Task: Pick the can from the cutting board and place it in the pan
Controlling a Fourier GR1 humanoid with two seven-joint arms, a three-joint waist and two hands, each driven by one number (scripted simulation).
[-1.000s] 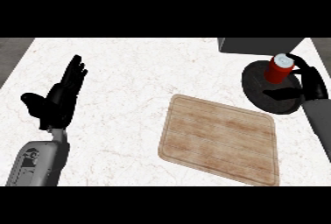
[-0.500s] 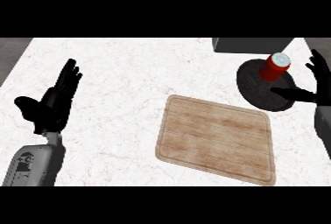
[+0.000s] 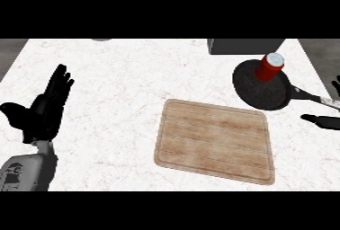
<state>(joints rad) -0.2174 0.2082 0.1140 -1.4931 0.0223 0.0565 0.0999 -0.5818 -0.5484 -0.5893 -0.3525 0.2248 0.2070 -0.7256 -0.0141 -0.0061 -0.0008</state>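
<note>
Right hand [image 3: 324,120] at the view's right edge, only its fingertips showing so that I cannot tell its grip, holds nothing; the can [image 3: 270,67] stands upright in the pan [image 3: 256,92], the cutting board [image 3: 215,141] bare: I judge placement done, leaving me only retreat.

The worktop [image 3: 133,81] is white, veined like marble. A wooden cutting board [image 3: 214,140] lies flat on it, turned a little askew. Beyond the board's far right corner, near but apart from it, sits a black pan [image 3: 256,92], its handle pointing away from the board to the right. Farther back from the board than the pan stands a dark grey box [image 3: 244,45].
</note>
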